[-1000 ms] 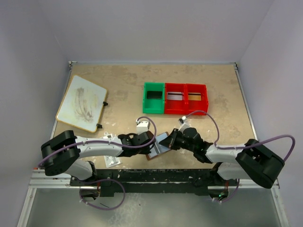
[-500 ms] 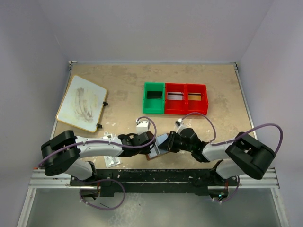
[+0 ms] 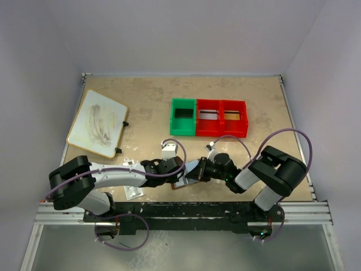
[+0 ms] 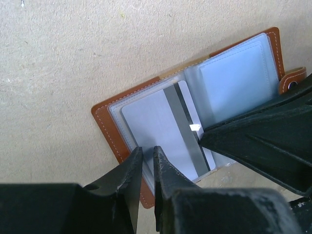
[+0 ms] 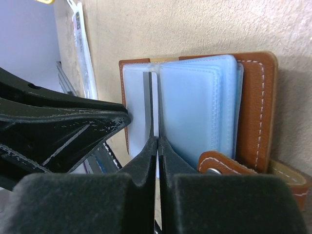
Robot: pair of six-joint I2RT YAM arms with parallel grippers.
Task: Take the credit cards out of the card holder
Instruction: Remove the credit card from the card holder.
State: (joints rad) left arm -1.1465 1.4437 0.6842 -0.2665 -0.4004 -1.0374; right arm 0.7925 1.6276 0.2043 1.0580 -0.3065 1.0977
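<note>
At the middle of the table's (image 3: 141,101) near edge, the card holder (image 4: 229,87) is seen lying open, brown leather down, bluish pockets up, snap tab (image 5: 219,163) flopped out to one side. A silvery grey credit card (image 4: 151,122) with a dark stripe is lodged in one pocket. Most of it is under the frosted sleeve, and only its edge by the fold appears exposed. No second card can be made out.

The left gripper (image 4: 146,152) is clamped narrowly on the holder's outer edge, with leather and sleeve caught between the fingers, so the holder is anchored there. The right gripper (image 5: 157,144) is set in from the opposite side, fingers pressed together, tips planted right at the card's exposed edge. Whether that edge is actually nipped between them cannot be told, though nothing thick is held.

The extraction is judged barely begun. To be done well, the card's free edge should be caught cleanly, the card alone and not the sleeve with it. The pull should be made flat along the pocket, toward the fold and away from the left gripper, so nothing gets bent. A firm left grip is needed, or the whole holder will be dragged along. If the tips merely skid on the plastic, a slight reopening and a lower bite are called for.
</note>
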